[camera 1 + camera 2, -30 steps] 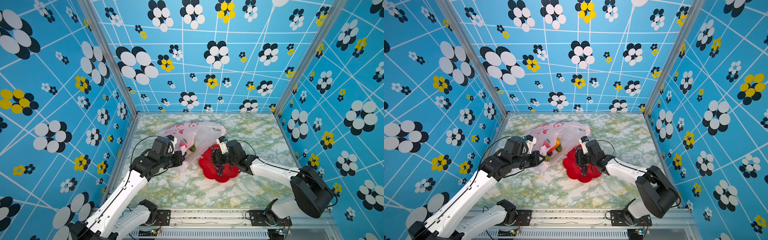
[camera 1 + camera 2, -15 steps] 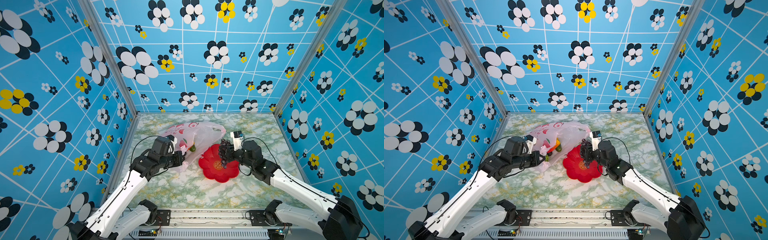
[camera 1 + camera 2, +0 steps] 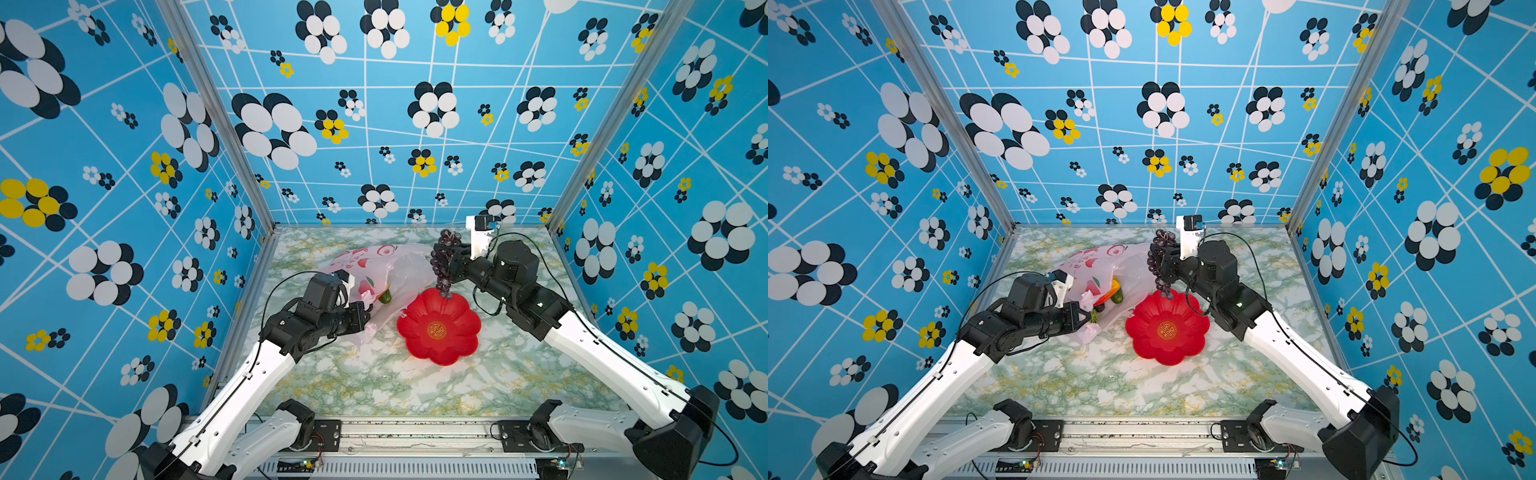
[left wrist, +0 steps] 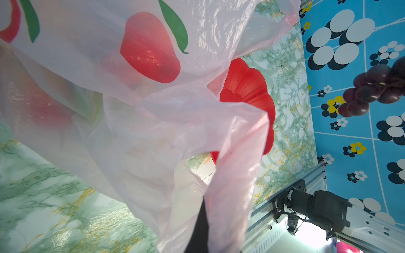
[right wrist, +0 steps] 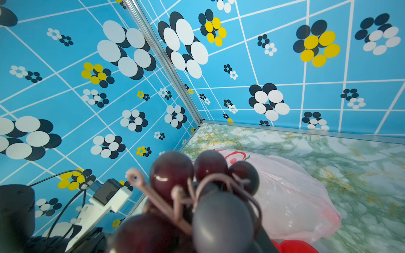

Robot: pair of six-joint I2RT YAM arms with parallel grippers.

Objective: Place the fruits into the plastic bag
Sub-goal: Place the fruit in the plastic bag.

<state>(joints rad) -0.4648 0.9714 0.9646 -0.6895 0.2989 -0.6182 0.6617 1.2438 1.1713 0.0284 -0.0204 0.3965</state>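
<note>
- A glossy red plastic dish (image 3: 417, 350) with a scalloped, flower-shaped rim lies flat on the bench (image 3: 374, 386). Both top views show it, and a round gold emblem (image 3: 1167, 330) marks its centre.
- The bench has a marble-patterned top of green, white and yellow. It spreads out from under the dish on every side.
- Beyond the dish stands a blue rear wall panel (image 3: 395, 145), crossed by white lines and dotted with black-and-white and black-and-yellow flower shapes. Matching panels stand to either side of the dish.
- Two aluminium corner posts (image 3: 216, 116) (image 3: 605, 116) rise from the bench corners farthest behind the dish.
- On the near side of the dish, an aluminium rail (image 3: 415, 432) runs along the bench edge. A white slotted grille (image 3: 415, 469) sits below the rail.
</note>
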